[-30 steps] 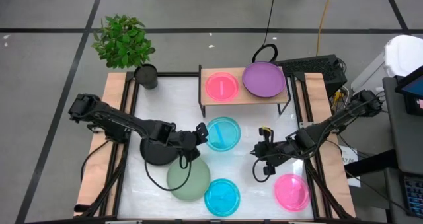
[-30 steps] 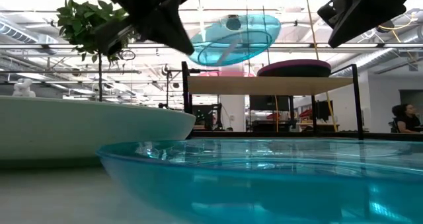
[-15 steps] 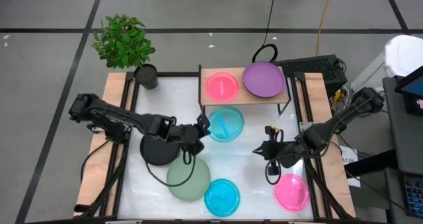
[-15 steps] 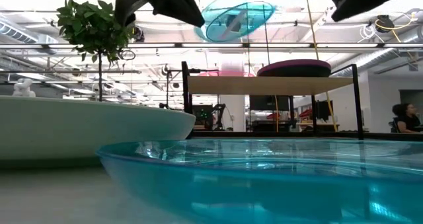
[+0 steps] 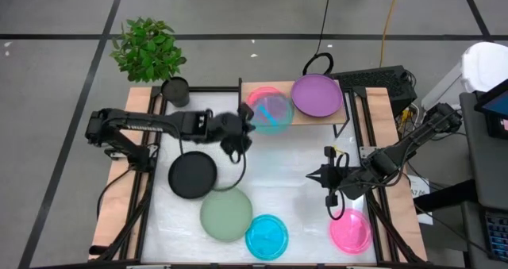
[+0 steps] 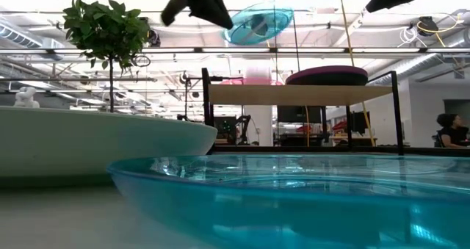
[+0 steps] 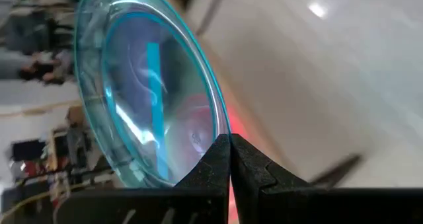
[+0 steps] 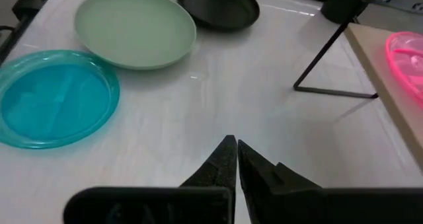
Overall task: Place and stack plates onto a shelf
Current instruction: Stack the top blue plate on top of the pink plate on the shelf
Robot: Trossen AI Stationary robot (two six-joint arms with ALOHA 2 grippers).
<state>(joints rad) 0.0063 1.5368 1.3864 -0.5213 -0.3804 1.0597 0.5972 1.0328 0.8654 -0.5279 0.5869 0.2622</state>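
My left gripper (image 5: 244, 124) pinches the rim of a clear cyan plate (image 5: 271, 113), tilted and held in the air over the pink plate (image 5: 257, 99) on the shelf (image 5: 317, 118) — a purple plate (image 5: 317, 94) sits beside. My right gripper (image 5: 327, 176) hovers over the table, jaws closed on nothing. I read no writing.

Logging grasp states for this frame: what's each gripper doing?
Left gripper: shut on the cyan plate, held above the pink plate on the shelf.
Right gripper: shut, holding nothing.
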